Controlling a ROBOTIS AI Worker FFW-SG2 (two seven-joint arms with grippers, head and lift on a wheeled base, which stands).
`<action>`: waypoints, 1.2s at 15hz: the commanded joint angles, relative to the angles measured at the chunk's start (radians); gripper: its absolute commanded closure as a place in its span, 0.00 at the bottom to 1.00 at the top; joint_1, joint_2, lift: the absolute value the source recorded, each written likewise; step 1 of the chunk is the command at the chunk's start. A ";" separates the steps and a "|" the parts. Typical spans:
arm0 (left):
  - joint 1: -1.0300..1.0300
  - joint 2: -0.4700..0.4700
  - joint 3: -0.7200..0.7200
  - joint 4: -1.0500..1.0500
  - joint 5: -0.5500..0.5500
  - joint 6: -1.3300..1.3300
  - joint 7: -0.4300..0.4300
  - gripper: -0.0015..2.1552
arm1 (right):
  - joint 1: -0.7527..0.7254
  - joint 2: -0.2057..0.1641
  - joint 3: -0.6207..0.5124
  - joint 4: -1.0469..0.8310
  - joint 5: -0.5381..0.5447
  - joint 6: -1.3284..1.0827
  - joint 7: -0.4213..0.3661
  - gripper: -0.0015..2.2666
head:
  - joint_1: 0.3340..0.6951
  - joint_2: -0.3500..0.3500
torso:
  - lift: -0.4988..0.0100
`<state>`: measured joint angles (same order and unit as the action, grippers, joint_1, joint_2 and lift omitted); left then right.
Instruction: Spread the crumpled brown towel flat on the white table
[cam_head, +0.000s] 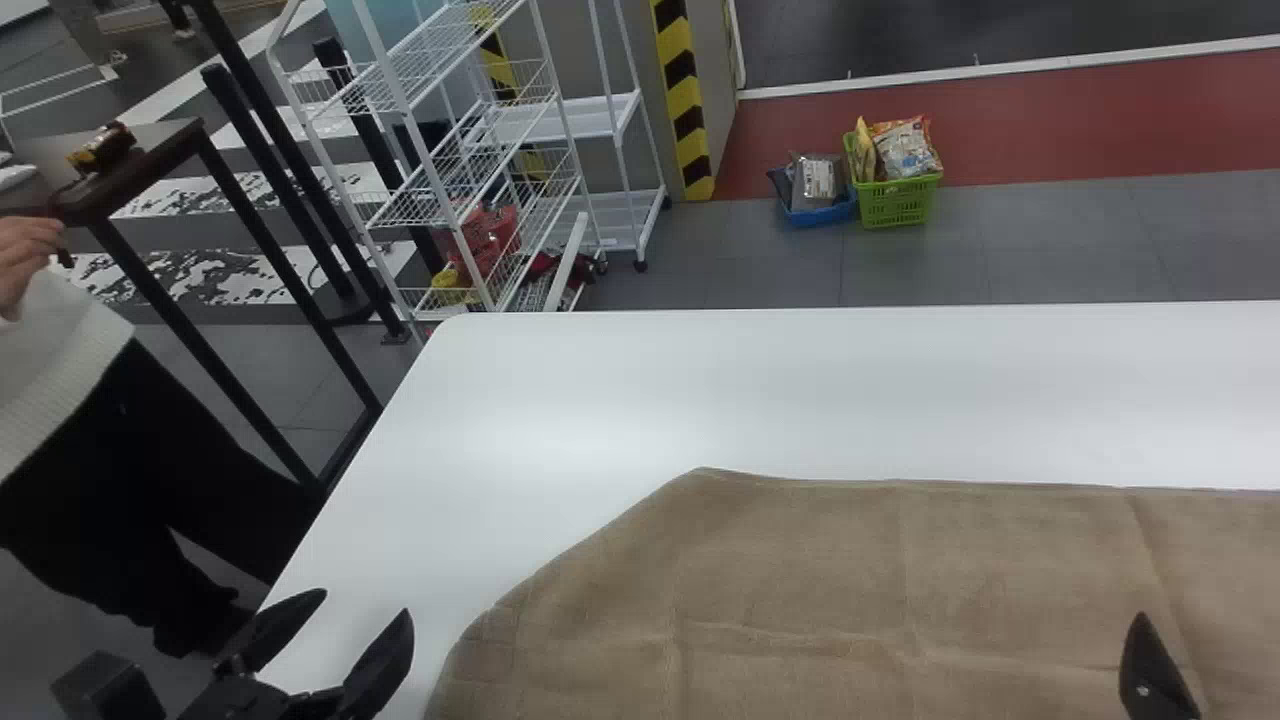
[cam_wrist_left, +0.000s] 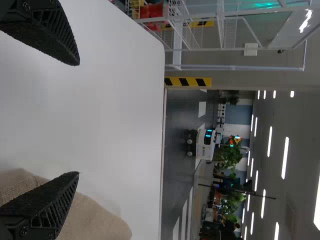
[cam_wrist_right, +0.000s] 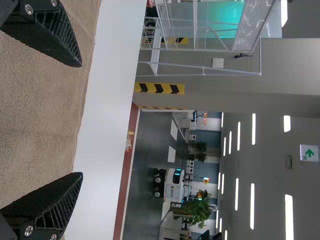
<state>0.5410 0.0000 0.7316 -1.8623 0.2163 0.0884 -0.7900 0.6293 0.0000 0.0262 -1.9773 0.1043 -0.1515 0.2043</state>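
Left gripper (cam_head: 363, 602): found at the near left, beside the towel's left side, with its two fingers standing well apart. Bare white surface shows between the fingertips in the left wrist view. Right gripper (cam_head: 1150, 668): located at the near right, in front of the towel in the head view; contact with the cloth cannot be determined from that angle. Right wrist view confirms its fingers (cam_wrist_right: 47, 37) are spread wide, with nothing clamped at the tips.

Brown towel (cam_head: 800, 570): lies on the near right portion of the white table (cam_head: 560, 400), running out of the head view at the right and near sides. Most of the visible cloth is flat. Its far edge is nearly straight; the left side slants from a blunt far corner toward the near left, where the outline rounds off. Faint fold lines run from far to near, and a low wrinkle crosses the near part from left to right.

Surroundings: a white wire rack (cam_head: 430, 150) stands on the floor beyond the table's far left corner. Further right on the floor, a green basket (cam_head: 897, 205) holding packets sits beside a blue basket (cam_head: 822, 215). A yellow-and-black striped post (cam_head: 684, 100) rises between the rack and the baskets.
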 joint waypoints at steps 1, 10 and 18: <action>-0.001 -0.003 0.003 0.000 0.002 0.003 0.000 0.00 | -0.002 0.001 0.001 0.000 0.002 0.001 0.000 0.00 | 1.00 1.00 | 0.74; -0.009 -0.003 0.011 0.012 0.000 0.021 -0.003 0.00 | -0.008 0.001 -0.002 0.009 0.003 0.010 0.000 0.00 | 1.00 1.00 | 0.74; -0.015 -0.003 0.012 0.028 0.002 0.018 -0.011 0.00 | -0.010 0.001 -0.003 0.015 0.003 0.010 0.000 0.00 | 1.00 1.00 | 0.74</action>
<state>0.5263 0.0000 0.7426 -1.8354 0.2178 0.1067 -0.7994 0.6197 0.0000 0.0231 -1.9640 0.1074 -0.1418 0.2040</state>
